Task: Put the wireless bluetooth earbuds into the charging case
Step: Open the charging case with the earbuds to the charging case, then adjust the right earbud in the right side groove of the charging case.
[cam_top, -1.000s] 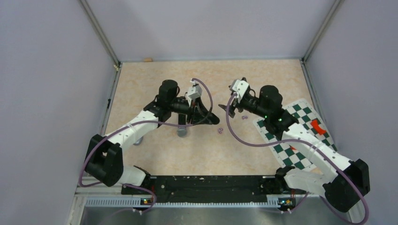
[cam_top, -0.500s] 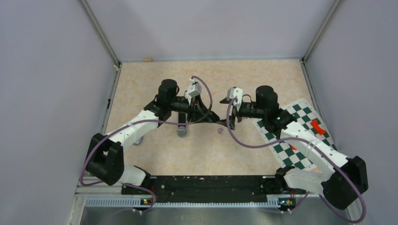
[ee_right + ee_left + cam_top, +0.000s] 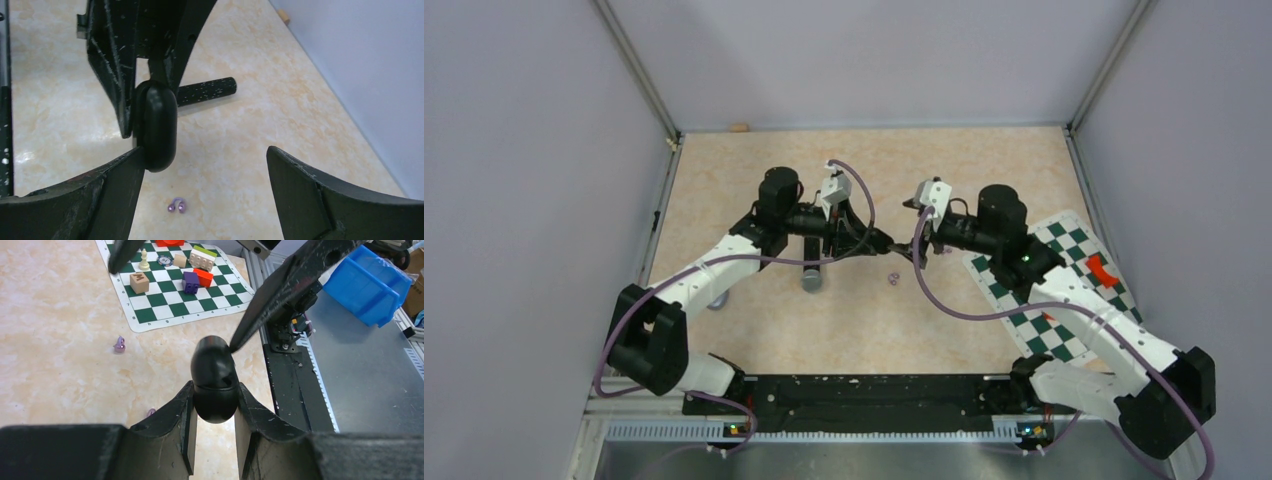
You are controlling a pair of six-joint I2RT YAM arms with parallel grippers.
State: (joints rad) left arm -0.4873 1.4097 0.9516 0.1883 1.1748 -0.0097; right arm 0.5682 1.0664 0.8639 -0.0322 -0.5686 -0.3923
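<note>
My left gripper (image 3: 214, 390) is shut on a black rounded charging case (image 3: 214, 380) and holds it above the table; a seam runs round the case. In the top view the left gripper (image 3: 879, 243) meets my right gripper (image 3: 914, 243) mid-table. My right gripper (image 3: 205, 155) is open, and its left finger (image 3: 115, 185) touches the case (image 3: 156, 125). A purple ring-like earbud (image 3: 177, 205) lies on the table below the jaws, also in the top view (image 3: 892, 277). Two purple pieces (image 3: 119, 344) show in the left wrist view. No black curled earbuds are in view.
A green-and-white chessboard mat (image 3: 1064, 290) with blocks and chess pieces lies at the right. A black speckled microphone handle (image 3: 207, 91) lies on the table behind the case. A blue bin (image 3: 370, 285) stands beyond the table's near rail. Walls close in the sides.
My right gripper has swung down and in toward the case, and one finger now touches it. My left gripper has shifted slightly away from the near rail with the case.
</note>
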